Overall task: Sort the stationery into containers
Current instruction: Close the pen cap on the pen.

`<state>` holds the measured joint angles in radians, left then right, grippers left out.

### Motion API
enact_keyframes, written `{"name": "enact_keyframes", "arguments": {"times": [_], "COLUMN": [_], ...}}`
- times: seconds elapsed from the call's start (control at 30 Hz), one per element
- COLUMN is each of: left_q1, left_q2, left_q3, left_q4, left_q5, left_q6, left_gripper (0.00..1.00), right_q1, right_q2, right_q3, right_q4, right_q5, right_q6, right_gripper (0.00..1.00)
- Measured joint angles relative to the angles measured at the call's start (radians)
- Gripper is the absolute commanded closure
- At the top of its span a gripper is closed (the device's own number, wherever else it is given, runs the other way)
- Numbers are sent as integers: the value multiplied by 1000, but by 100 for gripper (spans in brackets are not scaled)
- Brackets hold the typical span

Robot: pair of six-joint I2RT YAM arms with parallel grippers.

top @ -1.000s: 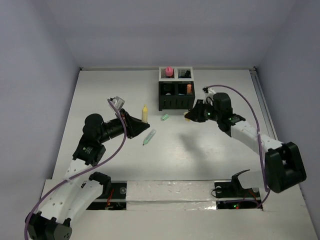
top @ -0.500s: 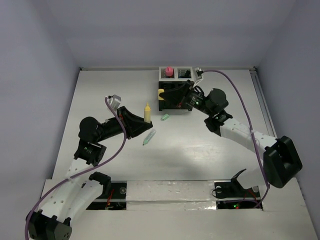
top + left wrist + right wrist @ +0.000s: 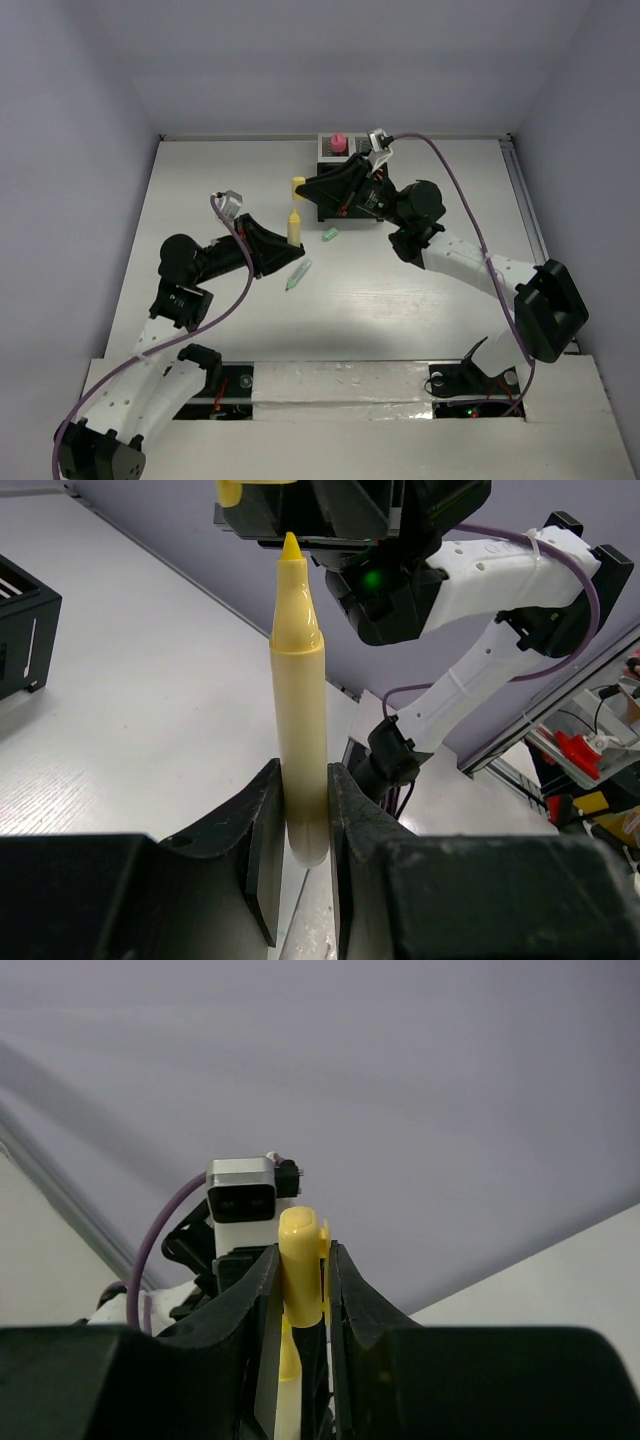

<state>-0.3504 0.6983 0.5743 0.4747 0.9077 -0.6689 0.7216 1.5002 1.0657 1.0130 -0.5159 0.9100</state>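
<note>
My left gripper [image 3: 284, 240] is shut on a yellow marker [image 3: 293, 228], held upright with its bare tip up; the left wrist view shows the marker [image 3: 298, 710] clamped between both fingers [image 3: 262, 820]. My right gripper [image 3: 310, 186] is shut on a yellow cap [image 3: 298, 184], just above the marker's tip. In the right wrist view the cap [image 3: 300, 1265] sits between the jaws with the marker [image 3: 288, 1365] below it. The mesh containers [image 3: 336, 207] stand behind, mostly hidden by the right arm. A pink tube [image 3: 339, 143] stands in a back compartment.
A small green cap [image 3: 330, 235] lies on the table in front of the containers. A light blue-green pen [image 3: 297, 274] lies below the left gripper. One corner of a black container [image 3: 20, 630] shows at the left of the left wrist view.
My right arm has swung left from the containers' front right corner, carrying the yellow cap to just above the marker tip. The left gripper has barely shifted with the marker.
</note>
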Motion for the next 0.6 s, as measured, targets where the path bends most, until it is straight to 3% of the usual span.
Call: {"name": "enact_keyframes", "arguments": {"times": [0.6], "left_q1": [12], "left_q2": [-8], "left_q3": [-3], "left_q4": [-5], "left_q5": [-10], "left_q6": [0], "left_gripper": [100], "right_q1": [35], "right_q2": [8], "right_q3": [-1], "right_q4": [13], "right_q5": [-24], "right_q6": [3], "right_gripper": [100]}}
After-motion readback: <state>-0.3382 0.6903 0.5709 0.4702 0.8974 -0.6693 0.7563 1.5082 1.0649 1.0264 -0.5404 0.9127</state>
